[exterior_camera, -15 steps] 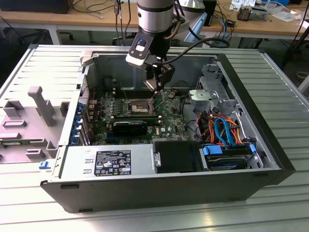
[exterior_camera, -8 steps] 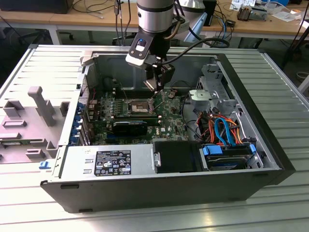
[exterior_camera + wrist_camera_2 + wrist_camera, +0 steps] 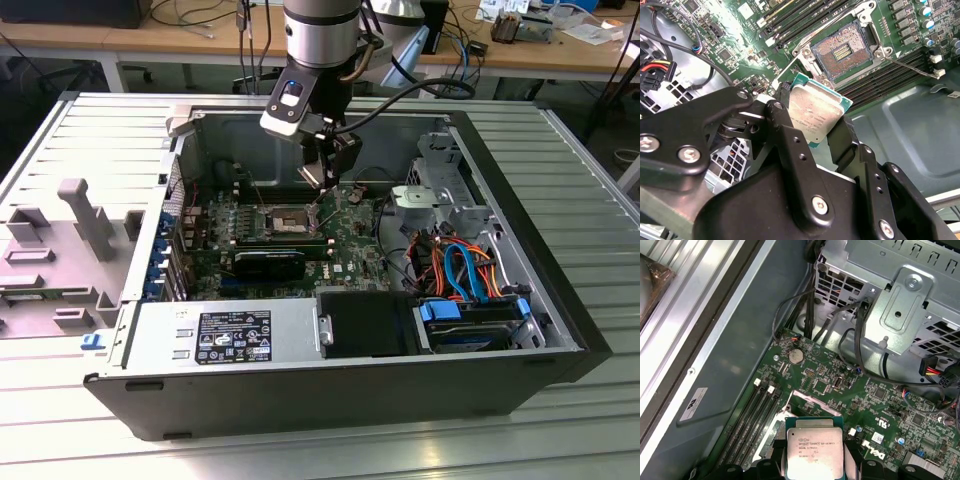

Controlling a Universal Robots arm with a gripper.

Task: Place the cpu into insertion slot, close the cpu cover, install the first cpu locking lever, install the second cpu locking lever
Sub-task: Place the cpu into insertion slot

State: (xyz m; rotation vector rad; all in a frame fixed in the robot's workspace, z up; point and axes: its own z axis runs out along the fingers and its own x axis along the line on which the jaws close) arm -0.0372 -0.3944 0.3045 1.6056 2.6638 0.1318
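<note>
- Exterior view: bright, even overhead room light. The ribbed table [image 3: 90, 120] is close to washing out on the exterior view's left.
- The case [image 3: 260, 140] interior is dimmer, with the board [image 3: 355, 225] in soft shade.
- There's a glare streak on my arm [image 3: 320, 30], on the silver shell.
- Second wrist view: my gripper [image 3: 812, 127] is black, near-silhouette; only screw heads and edges glint.
- The cpu [image 3: 812, 112] [image 3: 814, 452] has a dull sheen in both wrist views. The slot [image 3: 840, 50] rim glints harder.
- First wrist view: flat light. The ribbed table at the left is brightest.
</note>
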